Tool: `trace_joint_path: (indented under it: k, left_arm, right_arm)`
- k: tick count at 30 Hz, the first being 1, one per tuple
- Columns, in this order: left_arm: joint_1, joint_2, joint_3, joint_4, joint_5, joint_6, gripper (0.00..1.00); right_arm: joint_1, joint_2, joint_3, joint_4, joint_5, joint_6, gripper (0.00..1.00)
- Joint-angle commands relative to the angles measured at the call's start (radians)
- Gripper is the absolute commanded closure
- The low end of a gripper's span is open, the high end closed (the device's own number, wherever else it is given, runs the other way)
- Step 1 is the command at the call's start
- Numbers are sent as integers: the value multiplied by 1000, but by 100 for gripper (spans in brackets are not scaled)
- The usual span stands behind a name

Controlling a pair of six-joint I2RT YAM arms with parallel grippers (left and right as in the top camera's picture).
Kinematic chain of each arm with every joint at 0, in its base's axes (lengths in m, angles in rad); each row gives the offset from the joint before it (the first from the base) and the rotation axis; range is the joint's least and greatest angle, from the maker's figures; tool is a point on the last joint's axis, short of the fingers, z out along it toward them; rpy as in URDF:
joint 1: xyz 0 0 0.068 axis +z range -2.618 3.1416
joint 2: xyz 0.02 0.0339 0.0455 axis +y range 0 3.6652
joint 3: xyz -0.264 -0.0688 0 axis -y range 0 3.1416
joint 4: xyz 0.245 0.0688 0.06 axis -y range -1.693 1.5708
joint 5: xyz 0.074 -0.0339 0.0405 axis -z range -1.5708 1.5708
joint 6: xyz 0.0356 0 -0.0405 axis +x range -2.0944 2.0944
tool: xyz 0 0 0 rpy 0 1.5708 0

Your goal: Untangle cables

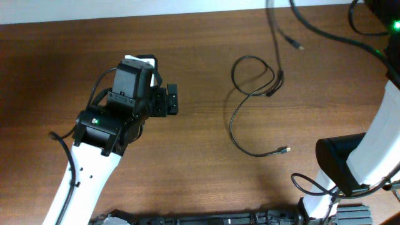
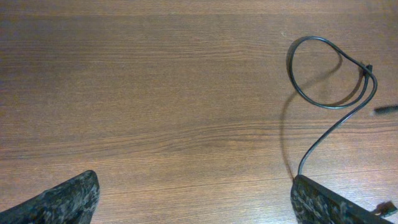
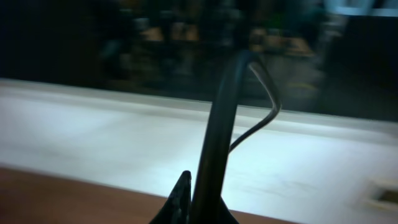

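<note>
A thin black cable (image 1: 232,125) lies on the wooden table, with a loop at the far end and a small plug (image 1: 284,150) nearer me. A second black cable (image 1: 274,37) comes down from the top edge and meets the loop. A third end with a plug (image 1: 299,45) lies beside it. My left gripper (image 1: 170,100) is open and empty, left of the cables and apart from them. In the left wrist view its fingers (image 2: 193,199) are spread wide and the cable loop (image 2: 290,65) lies ahead to the right. My right gripper (image 3: 208,199) is raised and shut on a black cable (image 3: 217,137).
The right arm's white link (image 1: 381,144) and base stand at the right edge. Thicker black arm wires (image 1: 325,34) cross the top right corner. A dark rail (image 1: 219,219) runs along the front edge. A white surface (image 3: 93,137) lies beyond the table's edge.
</note>
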Motion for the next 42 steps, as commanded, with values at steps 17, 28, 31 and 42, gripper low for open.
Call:
trace_joint_path:
  k: [17, 28, 31, 42]
  left_arm:
    - [5, -16, 11, -2, -11, -10, 1]
    - [5, -16, 11, -1, -11, -10, 1]
    - [5, -16, 11, -2, -11, -10, 1]
    - [5, -16, 11, -2, -11, -10, 1]
  right_arm:
    - [-384, 25, -241, -69, 478, 128, 96]
    - [-659, 29, -780, 55, 259, 258, 96]
    - [-721, 29, -863, 59, 259, 338, 96]
    - [-874, 29, -984, 57, 117, 481, 3]
